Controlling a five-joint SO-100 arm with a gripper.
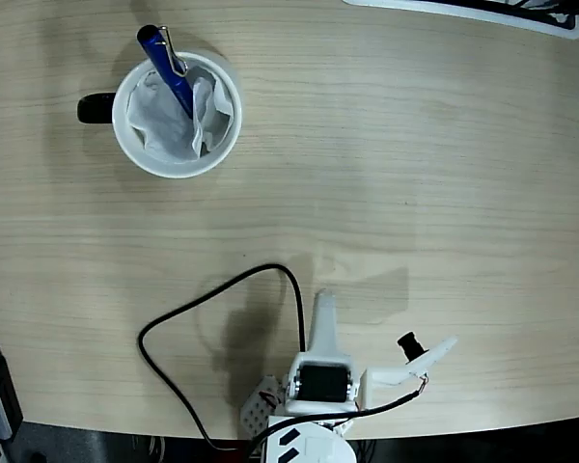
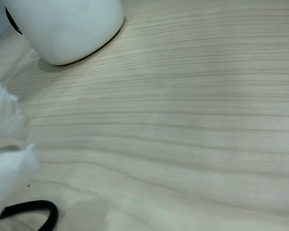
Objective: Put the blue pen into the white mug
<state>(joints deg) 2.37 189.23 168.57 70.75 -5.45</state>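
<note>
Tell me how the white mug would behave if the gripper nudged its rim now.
The white mug looks squat and wide-based, so it would probably slide on the smooth table rather than tip. The blue pen leans out over the rim, so a jolt might shift it. The crumpled paper likely adds little weight.

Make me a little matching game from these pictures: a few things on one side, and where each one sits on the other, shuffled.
Things:
1. pen
2. mug
3. black cable
4. arm

Places (fixed view):
A. looped on the table near the bottom edge
B. top left of the table
C. bottom middle, at the table's edge
D. standing tilted inside the mug, among white paper

Pairs: 1-D, 2-B, 3-A, 4-C
</note>
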